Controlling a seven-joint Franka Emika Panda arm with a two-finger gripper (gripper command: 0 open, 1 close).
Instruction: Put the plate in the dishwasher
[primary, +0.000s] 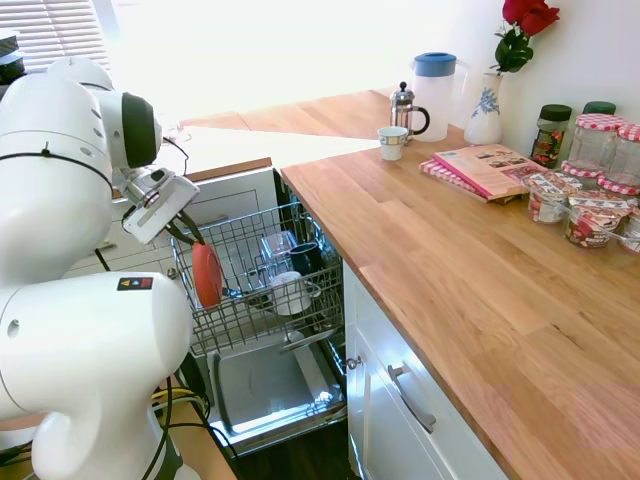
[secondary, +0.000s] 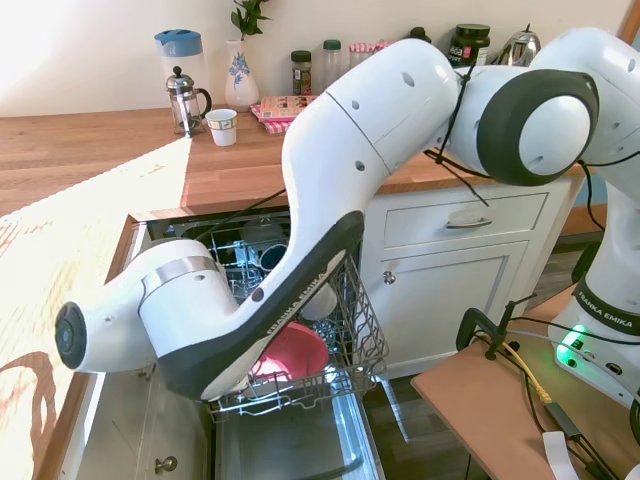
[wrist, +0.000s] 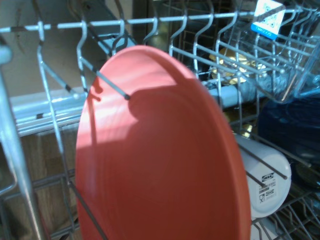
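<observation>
The coral-red plate stands on edge at the near left end of the dishwasher's pulled-out wire rack. My gripper reaches down from the left onto the plate's top rim, and its dark fingers look shut on it. The second exterior view shows the plate low in the rack, with my arm hiding the gripper. In the wrist view the plate fills the middle, with rack wires crossing in front of it. The dishwasher's steel door lies open below the rack.
Cups sit in the rack, among them a white one and a dark one. The white cup lies close beside the plate. A wooden counter to the right holds a book, jars, a French press, a jug and a vase.
</observation>
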